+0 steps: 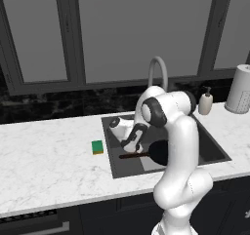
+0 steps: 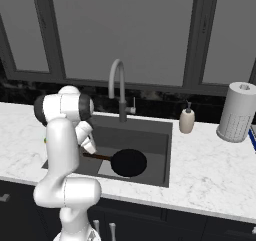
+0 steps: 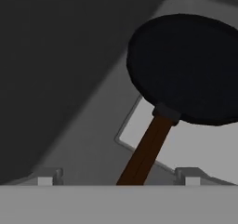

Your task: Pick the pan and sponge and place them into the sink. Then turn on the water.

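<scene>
Pan (image 2: 129,162) lies in sink (image 2: 160,135), over pale patch on basin floor, handle (image 3: 144,151) running between spread fingers of gripper (image 3: 118,175), jaws apart. Sponge (image 1: 97,146) on counter (image 1: 44,156), left of sink.

Black pan (image 2: 129,162) in sink (image 2: 157,135) — green sponge (image 1: 97,147) on counter

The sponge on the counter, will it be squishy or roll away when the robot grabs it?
The sponge probably squashes a little between the fingers, as sponges tend to. It looks small, so it is likely light. It lies flat on the counter and is box-shaped, so it should slide rather than roll.
</scene>
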